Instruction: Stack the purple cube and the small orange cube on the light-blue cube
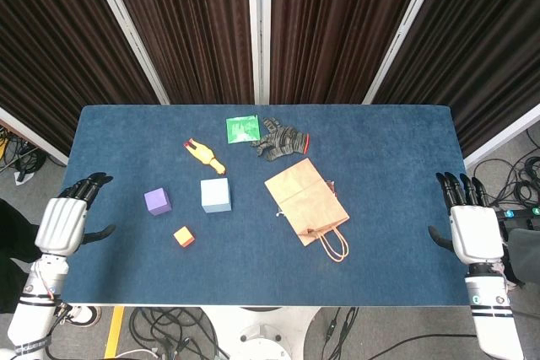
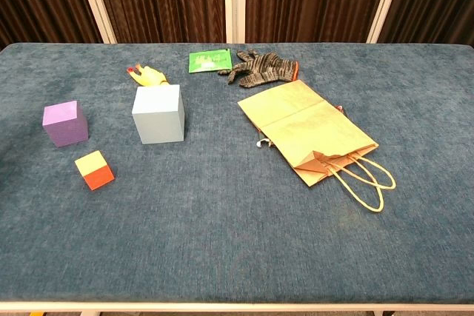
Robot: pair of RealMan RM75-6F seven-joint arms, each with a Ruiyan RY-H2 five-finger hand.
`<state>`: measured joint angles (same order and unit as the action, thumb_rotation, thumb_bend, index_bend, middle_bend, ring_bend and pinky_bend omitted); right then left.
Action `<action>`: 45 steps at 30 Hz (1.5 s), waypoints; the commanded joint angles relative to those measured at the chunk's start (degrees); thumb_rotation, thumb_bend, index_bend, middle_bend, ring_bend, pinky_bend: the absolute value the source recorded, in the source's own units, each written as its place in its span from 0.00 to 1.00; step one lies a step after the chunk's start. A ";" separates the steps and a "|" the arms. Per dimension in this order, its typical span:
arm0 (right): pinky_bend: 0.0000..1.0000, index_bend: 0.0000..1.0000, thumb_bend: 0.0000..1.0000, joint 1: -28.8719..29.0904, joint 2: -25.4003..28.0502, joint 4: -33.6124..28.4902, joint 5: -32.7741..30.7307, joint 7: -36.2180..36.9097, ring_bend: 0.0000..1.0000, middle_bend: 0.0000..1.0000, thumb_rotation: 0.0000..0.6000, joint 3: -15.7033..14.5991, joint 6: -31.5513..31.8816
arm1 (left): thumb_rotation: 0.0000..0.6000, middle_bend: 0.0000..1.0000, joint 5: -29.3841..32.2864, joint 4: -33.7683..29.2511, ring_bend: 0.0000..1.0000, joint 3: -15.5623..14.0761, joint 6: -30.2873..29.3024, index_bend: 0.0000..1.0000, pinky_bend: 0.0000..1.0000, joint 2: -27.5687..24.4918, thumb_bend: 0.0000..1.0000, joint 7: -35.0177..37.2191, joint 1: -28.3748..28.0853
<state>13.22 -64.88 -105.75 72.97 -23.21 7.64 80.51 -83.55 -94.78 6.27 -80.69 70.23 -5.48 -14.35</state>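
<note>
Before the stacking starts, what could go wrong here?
The small orange cube sits close to the purple cube, so the left robot hand may nudge one while reaching for the other. The rubber chicken lies right behind the light-blue cube and could get bumped. A small cube on top may topple.

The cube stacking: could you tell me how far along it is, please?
Nothing is stacked yet. The purple cube, small orange cube and light-blue cube sit apart on the table. Nothing is in hand: the left hand and right hand are open at the table's edges. Both placements remain.
</note>
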 commanded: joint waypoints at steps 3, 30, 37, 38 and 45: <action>0.00 0.00 0.14 0.15 0.19 -0.29 0.12 -0.49 0.00 0.07 1.00 0.04 -0.12 | 1.00 0.28 0.05 -0.14 0.27 0.24 -0.08 0.25 0.39 0.07 0.12 -0.07 -0.23; 0.00 0.00 0.14 -0.24 1.05 0.21 3.04 5.64 0.00 0.07 1.00 0.14 -0.23 | 1.00 0.28 11.16 -2.49 0.27 1.15 12.33 0.25 0.39 5.93 0.12 -15.32 -6.83; 0.00 0.00 0.14 -0.48 1.48 0.41 2.38 5.76 0.00 0.07 1.00 0.40 -0.15 | 1.00 0.28 18.57 0.36 0.27 3.83 16.56 0.25 0.39 9.18 0.12 -17.40 -10.33; 0.00 0.00 0.14 -0.48 1.47 0.40 2.31 5.72 0.00 0.07 1.00 0.41 -0.16 | 1.00 0.28 19.90 0.69 0.27 4.09 17.37 0.25 0.39 9.54 0.12 -17.71 -10.82; 0.00 0.00 0.14 -0.36 1.65 0.29 2.05 4.97 0.00 0.07 1.00 0.28 -0.64 | 1.00 0.30 28.17 7.52 0.27 5.13 23.26 0.25 0.39 13.02 0.12 -20.48 -15.27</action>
<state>12.87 -63.25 -105.48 75.04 -18.22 7.93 79.88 -57.73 -89.89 10.78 -59.37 81.64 -25.00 -27.85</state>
